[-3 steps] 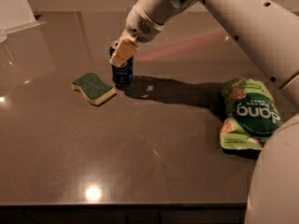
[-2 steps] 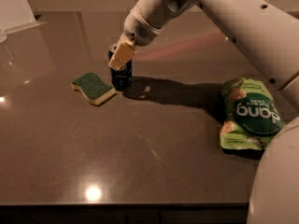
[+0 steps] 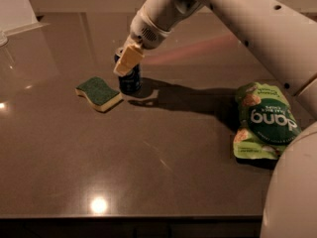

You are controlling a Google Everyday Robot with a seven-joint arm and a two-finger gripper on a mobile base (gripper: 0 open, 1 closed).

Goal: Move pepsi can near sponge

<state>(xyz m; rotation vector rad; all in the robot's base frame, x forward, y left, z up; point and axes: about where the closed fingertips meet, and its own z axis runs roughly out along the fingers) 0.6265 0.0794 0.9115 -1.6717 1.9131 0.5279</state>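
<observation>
Comparing with a second ago, almost nothing has shifted: on the dark table (image 3: 163,172) the white arm (image 3: 237,19) keeps its pose, the green snack bag (image 3: 265,123), reading "dang" upside down, lies well apart, the sponge (image 3: 99,93) sits just beside the standing pepsi can (image 3: 132,82), its label unreadable, and the gripper (image 3: 126,63) stays clamped on the can's upper part; placement looks done, release pending

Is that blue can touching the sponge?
Cannot tell. In the camera view, pepsi can and sponge nearly meet, contact unclear. The gripper is at the can's top.
</observation>
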